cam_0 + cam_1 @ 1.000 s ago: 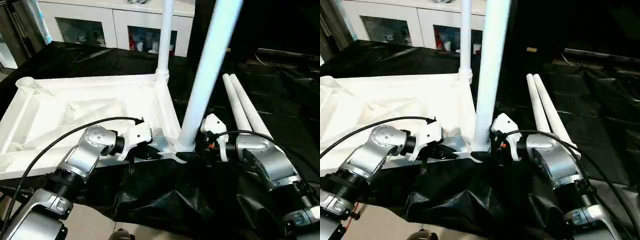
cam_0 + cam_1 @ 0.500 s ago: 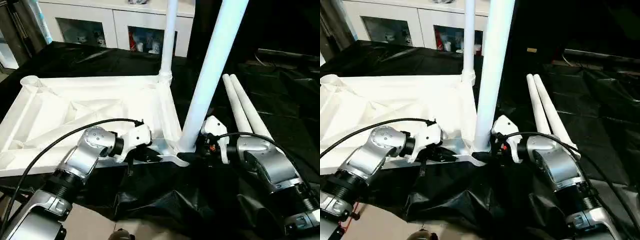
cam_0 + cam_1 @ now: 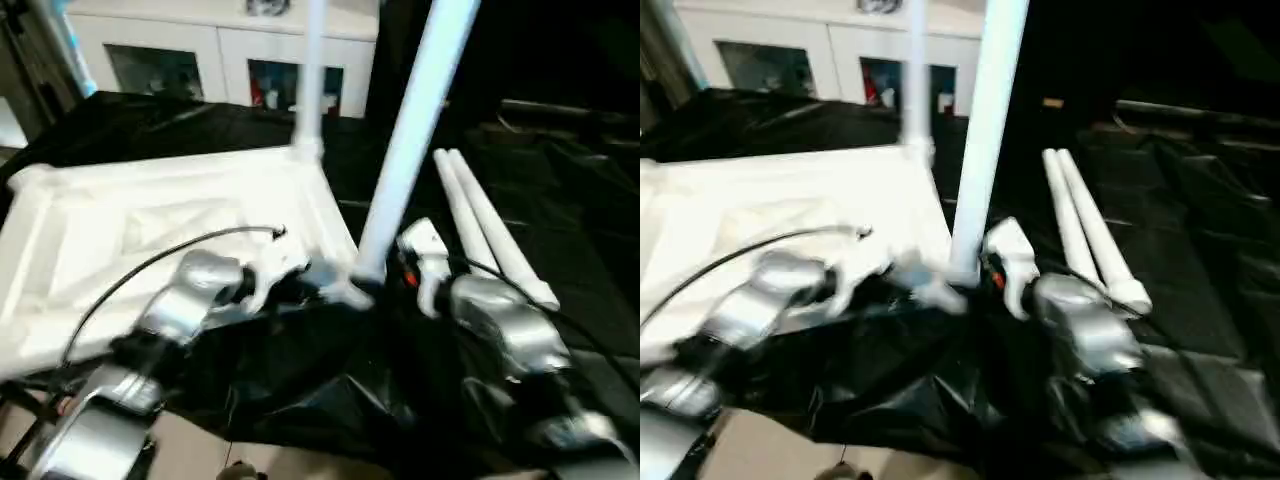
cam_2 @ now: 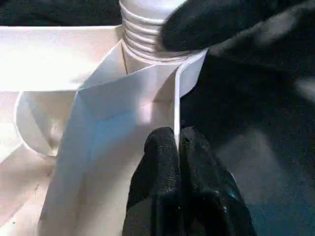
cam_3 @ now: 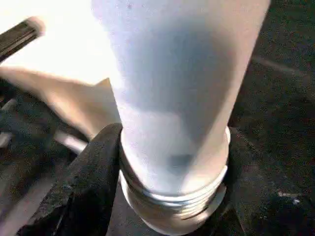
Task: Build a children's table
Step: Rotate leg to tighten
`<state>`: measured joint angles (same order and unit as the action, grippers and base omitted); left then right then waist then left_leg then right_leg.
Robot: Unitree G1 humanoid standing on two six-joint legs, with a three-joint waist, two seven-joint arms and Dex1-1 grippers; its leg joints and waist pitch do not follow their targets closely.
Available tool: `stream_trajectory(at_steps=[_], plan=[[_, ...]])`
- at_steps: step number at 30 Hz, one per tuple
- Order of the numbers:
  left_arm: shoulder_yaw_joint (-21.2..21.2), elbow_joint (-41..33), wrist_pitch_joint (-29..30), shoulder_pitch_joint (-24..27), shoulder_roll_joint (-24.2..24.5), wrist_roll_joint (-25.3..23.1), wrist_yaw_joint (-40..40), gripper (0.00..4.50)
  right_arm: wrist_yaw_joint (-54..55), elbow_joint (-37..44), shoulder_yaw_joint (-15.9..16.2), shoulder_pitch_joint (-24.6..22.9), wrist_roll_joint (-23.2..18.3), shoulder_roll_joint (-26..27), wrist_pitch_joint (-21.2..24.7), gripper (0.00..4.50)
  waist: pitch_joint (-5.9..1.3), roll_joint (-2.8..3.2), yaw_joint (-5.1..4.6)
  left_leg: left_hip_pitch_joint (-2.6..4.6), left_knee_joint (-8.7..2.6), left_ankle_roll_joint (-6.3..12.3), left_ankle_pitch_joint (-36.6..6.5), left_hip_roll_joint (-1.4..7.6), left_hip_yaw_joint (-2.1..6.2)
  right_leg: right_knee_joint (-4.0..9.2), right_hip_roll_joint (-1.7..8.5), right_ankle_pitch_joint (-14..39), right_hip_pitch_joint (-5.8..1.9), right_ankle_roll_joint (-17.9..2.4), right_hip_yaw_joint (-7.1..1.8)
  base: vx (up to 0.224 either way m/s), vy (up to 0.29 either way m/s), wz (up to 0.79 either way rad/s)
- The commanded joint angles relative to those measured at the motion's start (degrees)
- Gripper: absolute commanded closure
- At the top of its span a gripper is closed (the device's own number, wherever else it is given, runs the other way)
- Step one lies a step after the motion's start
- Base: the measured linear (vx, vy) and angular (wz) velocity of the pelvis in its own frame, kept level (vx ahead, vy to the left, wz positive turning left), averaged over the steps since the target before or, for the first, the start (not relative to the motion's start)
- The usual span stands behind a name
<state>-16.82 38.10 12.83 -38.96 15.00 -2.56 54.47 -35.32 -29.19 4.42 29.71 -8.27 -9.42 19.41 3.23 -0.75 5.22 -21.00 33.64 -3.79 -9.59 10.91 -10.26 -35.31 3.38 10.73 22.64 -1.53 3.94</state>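
Screwing the long white tapered plastic leg (image 3: pixel 415 120) in, right hand (image 5: pixel 167 196) grasps its threaded base; left hand (image 4: pixel 177 162) pinches the white ribbed plastic tabletop (image 3: pixel 120 225) rim at five o'clock; next, likely regrip and twist.

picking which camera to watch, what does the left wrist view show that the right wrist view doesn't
Left wrist view alone: the left gripper shut on the thin edge of the tabletop, and the ribbed corner pocket beside it.

Right wrist view alone: the right gripper with a black finger on each side of the near leg, and the smooth shaft of the leg rising above its base.

Both: the leg's threaded base at the corner socket, the black sheet beneath, and a black finger of the right gripper against that thread.
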Motion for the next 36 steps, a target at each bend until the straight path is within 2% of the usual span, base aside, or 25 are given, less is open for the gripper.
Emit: stream_trajectory(at_steps=[1, 2, 3, 5, 8, 9, 12, 14, 15, 17, 21, 24, 25, 27, 28, 33, 36], plan=[[3.18, 1.13, -0.55, -4.95, -5.71, 2.52, -6.8, 4.5, 5.3, -7.8, 1.62, 1.48, 0.48, 5.38, 0.67, 1.74, -3.67, 0.44, -0.12, 0.97, -3.89, -1.16, -14.59, 2.21, 1.06, 5.36, 5.21, 18.53, -2.3, -9.17, -3.06, 0.0, 0.0, 0.0], [3.43, 2.13, -0.27, -5.67, -6.69, 2.5, -8.15, 4.5, 7.3, -9.65, 1.34, 2.64, 0.76, 6.47, 0.09, 1.74, -3.71, 0.22, -0.15, 0.9, -3.83, -1.16, -14.36, 2.02, 1.13, 5.37, 5.2, 18.61, -2.56, -9.18, -2.92, 0.0, 0.0, 0.0], [3.51, 3.82, -0.27, -6.66, -8.05, 1.86, -9.91, 4.5, 9.91, -12.89, 0.71, 4.53, 1.26, 8.32, -1.16, 1.74, -3.83, 0.25, -0.13, 0.97, -3.76, -1.1, -13.98, 2.08, 1.09, 5.31, 5.31, 18.35, -2.49, -9.34, -2.95, 0.0, 0.0, 0.0], [3.29, 4.54, -0.8, -6.94, -8.42, 1.33, -10.18, 4.5, 10.66, -14.24, 0.61, 5.27, 1.82, 9.0, -2.1, 1.74, -3.82, 0.26, -0.11, 0.83, -3.73, -0.71, -13.14, 2.01, 1.07, 5.26, 5.28, 17.52, -2.58, -9.38, -2.95, 0.0, 0.0, 0.0], [2.76, 5.09, -1.7, -7.01, -8.67, 0.76, -9.97, 4.5, 9.87, -15.41, 0.65, 6.08, 2.1, 9.82, -3.81, 1.74, -3.97, 0.24, 0.09, 0.54, -3.75, 0.57, -11.38, 2.16, 0.99, 4.9, 5.21, 13.58, -2.8, -9.63, -3.0, 0.0, 0.0, 0.0], [2.43, 5.12, -2.25, -6.93, -8.52, 0.48, -9.71, 4.5, 9.61, -15.56, 0.35, 6.25, 1.83, 10.08, -3.89, 1.19, -3.99, 0.11, 0.05, 0.49, -3.77, 0.9, -11.01, 2.21, 0.99, 4.75, 5.15, 12.37, -2.86, -9.99, -2.98, 0.0, 0.0, 0.0], [1.79, 5.5, -3.38, -6.78, -8.13, -0.07, -8.96, 4.5, 8.2, -15.88, -0.26, 6.75, 1.19, 10.24, -4.2, 0.95, -3.94, 0.31, -0.01, 0.56, -3.79, 1.28, -11.67, 2.21, 0.95, 4.82, 5.19, 12.36, -2.8, -10.49, -2.99, 0.0, 0.0, 0.0], [0.83, 5.1, -5.39, -5.9, -6.94, -0.87, -6.93, 4.5, 6.44, -16.47, 0.57, 7.29, 2.46, 9.32, -6.52, 0.69, -3.88, 0.2, -0.04, 0.59, -3.85, 1.18, -12.7, 2.21, 0.99, 4.98, 5.3, 14.4, -2.79, -10.16, -2.95, 0.0, 0.0, 0.0], [0.33, 3.88, -6.25, -4.91, -5.96, -0.92, -5.16, 4.5, 3.82, -15.28, 1.71, 6.94, 2.88, 7.94, -6.77, 0.6, -3.88, 0.27, 0.02, 0.58, -3.84, 1.07, -12.92, 2.21, 1.02, 5.11, 5.4, 15.41, -2.83, -9.71, -2.98, 0.0, 0.0, 0.0], [-0.04, 2.55, -6.73, -3.87, -4.94, -0.87, -3.49, 4.5, 1.04, -13.36, 2.74, 6.26, 3.03, 6.2, -6.65, 0.6, -3.89, 0.16, 0.02, 0.42, -3.84, 1.47, -12.17, 2.23, 1.0, 4.98, 5.23, 14.2, -2.93, -9.62, -2.98, 0.0, 0.0, 0.0], [-0.56, 0.23, -7.45, -2.06, -3.18, -0.45, -0.38, 4.5, -3.66, -9.27, 4.25, 4.69, 3.1, 3.11, -6.56, 0.6, -4.02, 0.28, 0.16, 0.44, -3.79, 2.03, -10.73, 2.52, 0.98, 4.48, 5.22, 10.41, -2.97, -10.75, -3.01, 0.0, 0.0, 0.0], [-1.52, -3.64, -8.99, 0.98, 0.14, 0.58, 5.86, 4.5, -12.41, -2.98, 6.09, 2.04, 2.57, -2.66, -6.15, 0.6, -4.21, 0.3, 0.33, 0.39, -3.7, 2.68, -9.77, 2.7, 0.97, 4.03, 5.16, 7.16, -3.17, -11.56, -2.99, 0.0, 0.0, 0.0], [-1.89, -5.32, -9.36, 2.27, 1.67, 1.26, 8.59, 4.5, -15.73, -0.9, 6.56, 1.1, 2.27, -4.94, -6.0, 0.6, -4.11, 0.31, 0.41, 0.44, -3.64, 3.09, -9.7, 2.72, 0.81, 4.09, 5.08, 6.29, -3.0, -11.85, -3.01, 0.0, 0.0, 0.0], [-2.21, -6.5, -9.91, 3.17, 2.85, 1.7, 10.52, 4.5, -18.32, 0.58, 6.88, 0.41, 1.88, -6.47, -5.7, 0.6, -4.0, 0.27, 0.54, 0.38, -3.69, 3.3, -10.19, 2.72, 0.75, 4.11, 4.97, 7.23, -2.99, -11.9, -2.93, 0.0, 0.0, 0.0], [-2.31, -7.24, -10.19, 3.69, 3.48, 1.85, 11.58, 4.5, -19.78, 1.5, 7.05, 0.0, 1.68, -7.29, -5.42, 0.6, -3.88, 0.38, 0.7, 0.5, -3.66, 3.21, -11.24, 2.72, 0.63, 4.41, 5.08, 9.27, -2.72, -11.63, -3.0, 0.0, 0.0, 0.0], [-2.22, -12.73, -9.36, 7.0, 7.23, 4.62, 18.87, 4.5, -27.05, 7.8, 8.34, -2.9, -0.46, -11.97, -3.43, 0.6, -3.62, 0.18, 1.09, 0.59, -3.96, 2.25, -13.1, 2.84, 0.78, 4.78, 5.18, 14.78, -2.57, -10.22, -3.05, 0.0, 0.0, 0.0], [-2.31, -13.99, -8.86, 7.67, 7.95, 5.11, 20.25, 4.5, -28.44, 9.21, 8.48, -3.45, -0.91, -12.58, -2.67, 0.6, -3.68, 0.25, 1.27, 0.66, -3.97, 1.96, -13.14, 2.84, 0.78, 4.83, 5.11, 15.72, -2.39, -9.82, -3.05, 0.0, 0.0, 0.0]])
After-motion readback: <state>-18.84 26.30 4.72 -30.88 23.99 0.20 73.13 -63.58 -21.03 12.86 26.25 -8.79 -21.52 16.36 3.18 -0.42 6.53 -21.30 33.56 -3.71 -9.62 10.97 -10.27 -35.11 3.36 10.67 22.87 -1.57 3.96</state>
